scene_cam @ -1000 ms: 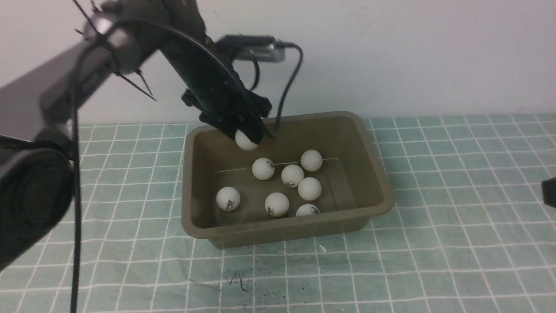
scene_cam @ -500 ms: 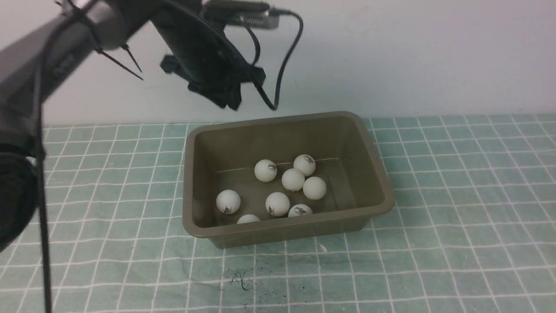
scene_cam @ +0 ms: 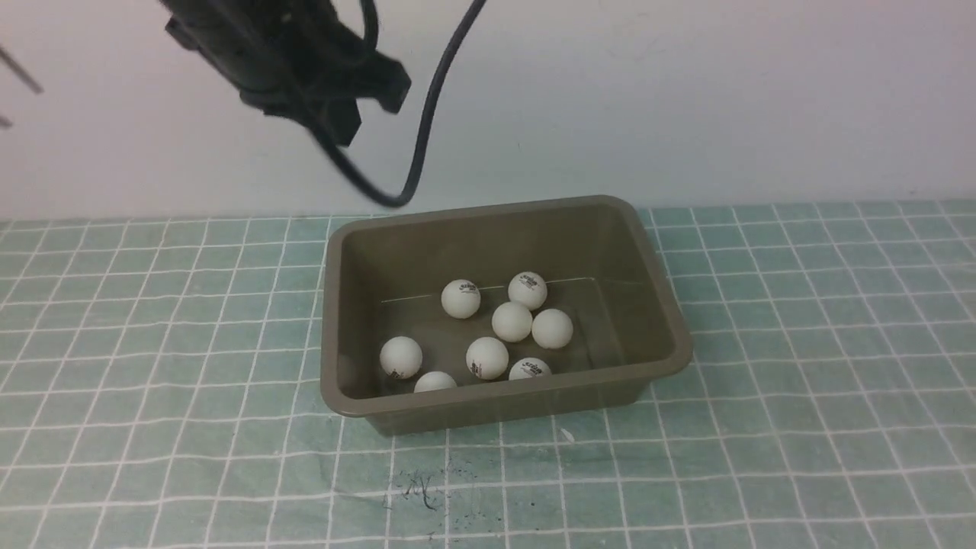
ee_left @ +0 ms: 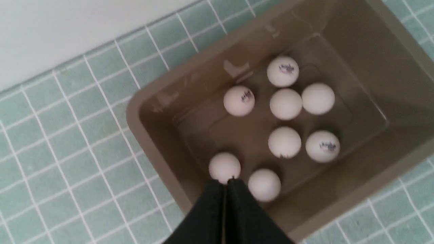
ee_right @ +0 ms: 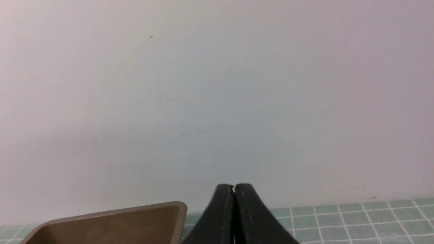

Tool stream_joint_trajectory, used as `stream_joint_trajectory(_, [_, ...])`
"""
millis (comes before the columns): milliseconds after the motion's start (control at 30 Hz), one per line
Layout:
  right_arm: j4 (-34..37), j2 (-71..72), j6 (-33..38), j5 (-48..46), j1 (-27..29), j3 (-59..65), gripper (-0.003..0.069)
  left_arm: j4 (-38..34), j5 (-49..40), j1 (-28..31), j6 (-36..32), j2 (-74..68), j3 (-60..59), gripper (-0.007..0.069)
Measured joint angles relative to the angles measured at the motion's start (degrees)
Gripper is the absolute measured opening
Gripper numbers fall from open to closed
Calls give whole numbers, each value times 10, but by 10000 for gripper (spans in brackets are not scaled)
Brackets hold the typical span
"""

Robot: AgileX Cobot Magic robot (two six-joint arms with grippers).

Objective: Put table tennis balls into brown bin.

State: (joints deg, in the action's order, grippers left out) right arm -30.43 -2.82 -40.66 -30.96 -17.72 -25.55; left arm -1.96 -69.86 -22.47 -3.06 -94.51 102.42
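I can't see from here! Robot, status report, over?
Left gripper, right gripper shut, empty. Eight table tennis balls inside brown bin. Nothing blocking.

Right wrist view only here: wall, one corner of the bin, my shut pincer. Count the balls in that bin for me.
Observer: Eight table tennis balls lie on the floor of the brown bin, counted in the left wrist view.
Operator: Check the mat for strays.
Observer: The front view shows no ball on the green checked mat around the bin.
Operator: Report the left pincer.
Observer: The left pincer is shut on nothing, raised well clear of the bin, toward its left side.
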Motion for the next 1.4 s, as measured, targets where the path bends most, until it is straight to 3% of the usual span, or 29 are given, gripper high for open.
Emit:
stream_joint_trajectory(367, [-40,1,-34,-1,0,2,-14,4,433,-14,25,360,-523,-5])
stream_joint_trajectory(533, [-40,1,-34,-1,0,2,-14,4,542,-14,25,470,-657,-5])
stream_joint_trajectory(800, [-40,1,-34,-1,0,2,-14,3,563,-14,25,587,-716,-5])
stream_joint_trajectory(1400, [-40,1,-34,-1,0,2,-14,3,537,-13,23,612,-727,-5])
